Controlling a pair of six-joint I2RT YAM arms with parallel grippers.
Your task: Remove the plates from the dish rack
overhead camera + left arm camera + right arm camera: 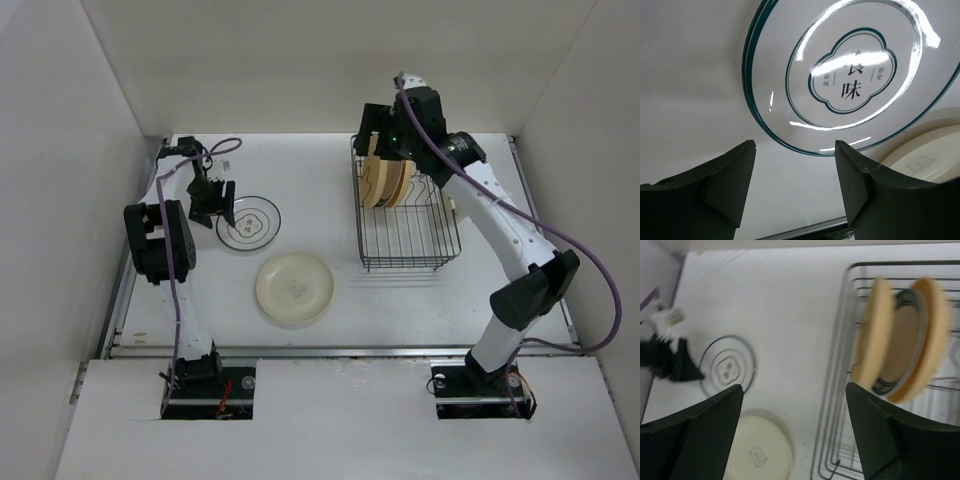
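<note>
- Top view: the right gripper (378, 145) is positioned above the far end of the dish rack (410, 240). Three plates are stood on edge there, and the other slots hold nothing.
- Left wrist view: the left gripper (795, 147) is partly open and empty, just off the rim of the ringed plate (855, 75). That plate is laid flat on the table (690, 75) beside a cream plate (925, 160).
- Right wrist view: the right jaws are spread and nothing is gripped. A green-rimmed plate (904, 296) is sandwiched between two tan plates (872, 330). One tan rim should be straddled squarely and lifted straight up, so that neighbours are not dragged.

Tan plates (872, 330), perhaps a green-rimmed one (900, 342)
</note>
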